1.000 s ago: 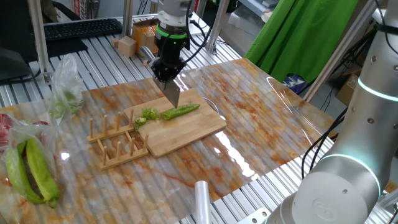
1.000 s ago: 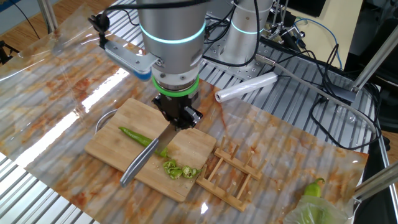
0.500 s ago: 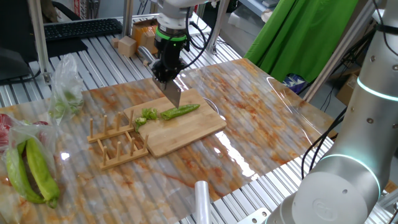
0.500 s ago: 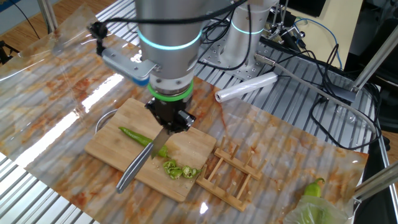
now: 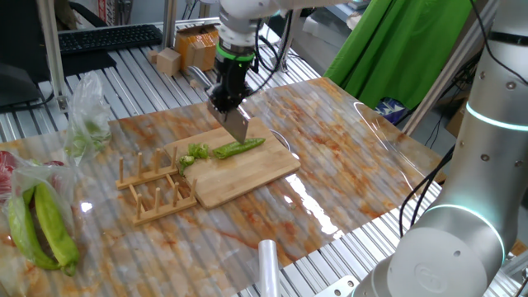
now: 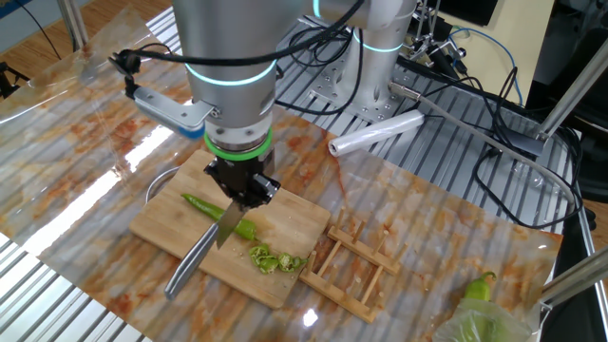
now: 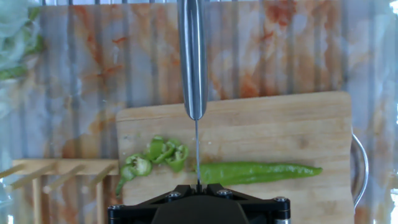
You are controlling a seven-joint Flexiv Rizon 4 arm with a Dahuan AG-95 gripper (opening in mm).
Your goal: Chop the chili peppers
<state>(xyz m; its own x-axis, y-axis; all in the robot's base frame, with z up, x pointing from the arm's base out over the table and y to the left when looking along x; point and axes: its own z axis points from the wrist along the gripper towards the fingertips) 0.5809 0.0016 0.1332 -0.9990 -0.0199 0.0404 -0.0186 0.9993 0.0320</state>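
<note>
No text, label, brand, number or sign could be read in any of the views; nothing on the desk or around it showed legible lettering.
</note>
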